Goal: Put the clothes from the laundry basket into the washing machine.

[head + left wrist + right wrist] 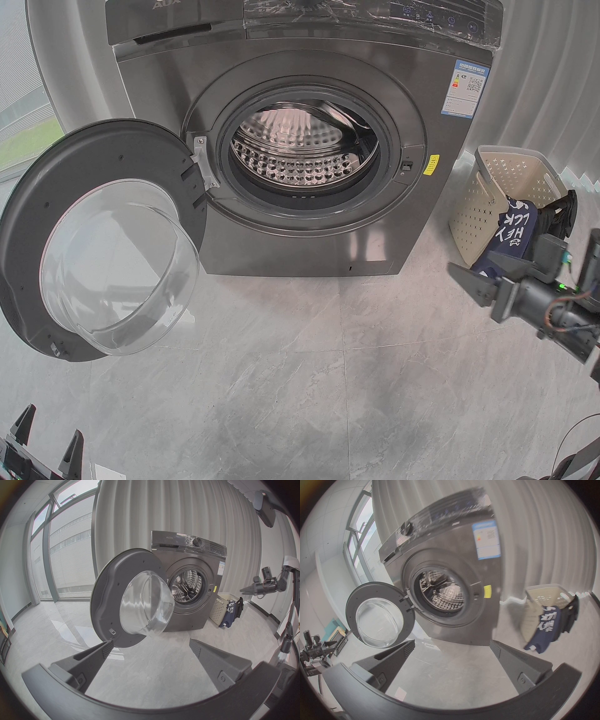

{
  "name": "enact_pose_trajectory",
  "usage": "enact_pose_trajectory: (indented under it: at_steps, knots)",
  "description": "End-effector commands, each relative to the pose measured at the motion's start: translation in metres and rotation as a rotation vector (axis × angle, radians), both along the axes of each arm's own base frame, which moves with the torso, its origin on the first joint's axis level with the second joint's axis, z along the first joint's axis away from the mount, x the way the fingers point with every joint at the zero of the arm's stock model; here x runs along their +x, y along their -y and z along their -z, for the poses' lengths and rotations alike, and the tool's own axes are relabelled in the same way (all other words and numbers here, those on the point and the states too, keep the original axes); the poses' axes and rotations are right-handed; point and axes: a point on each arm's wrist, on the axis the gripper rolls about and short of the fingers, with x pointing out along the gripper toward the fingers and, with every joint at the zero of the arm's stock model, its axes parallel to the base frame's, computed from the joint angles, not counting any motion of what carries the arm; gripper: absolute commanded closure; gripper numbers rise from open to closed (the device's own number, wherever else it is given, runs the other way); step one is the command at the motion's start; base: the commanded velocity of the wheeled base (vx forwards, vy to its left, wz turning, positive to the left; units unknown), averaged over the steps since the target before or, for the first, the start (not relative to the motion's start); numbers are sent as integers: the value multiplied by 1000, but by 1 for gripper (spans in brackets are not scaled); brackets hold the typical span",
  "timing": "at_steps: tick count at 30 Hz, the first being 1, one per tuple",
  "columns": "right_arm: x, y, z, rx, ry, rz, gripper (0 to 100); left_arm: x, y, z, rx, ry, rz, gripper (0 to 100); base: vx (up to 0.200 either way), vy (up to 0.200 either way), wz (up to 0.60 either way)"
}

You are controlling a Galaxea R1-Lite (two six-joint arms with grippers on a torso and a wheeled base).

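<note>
The right gripper (472, 265) is hovering empty, fingers apart, near the laundry basket (500, 154) beside the washing machine (281, 250). A navy T-shirt (515, 234) is hanging over the basket's rim. The left gripper (54, 420) is also standing apart.

The washing machine (281, 250) looks satin metal, drum (294, 165) glossy steel, laundry basket (478, 212) matt plastic.

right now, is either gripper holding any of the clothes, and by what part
Nothing is held. The left gripper and right gripper are both open and empty; the clothes hang over the rim of the laundry basket.
</note>
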Motion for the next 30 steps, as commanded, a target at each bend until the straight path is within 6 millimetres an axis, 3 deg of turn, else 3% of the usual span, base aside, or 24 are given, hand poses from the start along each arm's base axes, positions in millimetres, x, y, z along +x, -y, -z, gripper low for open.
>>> enact_pose_trajectory:
  at_steps: [1,2,3,6,9,12,17,23,27,30]
  knots:
    - [-150,91,52,9,180,328,0,0,0,5,-2,0,0,0,0,0,0]
    - [-150,91,52,9,180,328,0,0,0,5,-2,0,0,0,0,0,0]
    - [-167,94,58,15,205,349,0,0,0,5,0,0,-1,0,0,0,0]
    - [-195,97,82,10,201,362,0,0,0,5,-3,0,0,0,0,0,0]
    - [-207,98,104,4,144,367,0,0,0,5,-2,0,0,0,0,0,0]
    - [-208,96,99,5,190,381,0,0,0,5,-3,0,-1,0,0,0,0]
    - [-212,93,114,-27,129,322,0,0,0,5,-3,0,-1,0,0,0,0]
    - [-212,93,113,-32,142,291,0,0,0,5,0,0,-3,0,0,0,0]
    - [-212,97,118,-46,94,482,0,0,0,5,-3,0,-1,0,0,0,0]
    - [-214,96,118,-55,63,452,0,0,0,5,-5,0,-1,0,0,0,0]
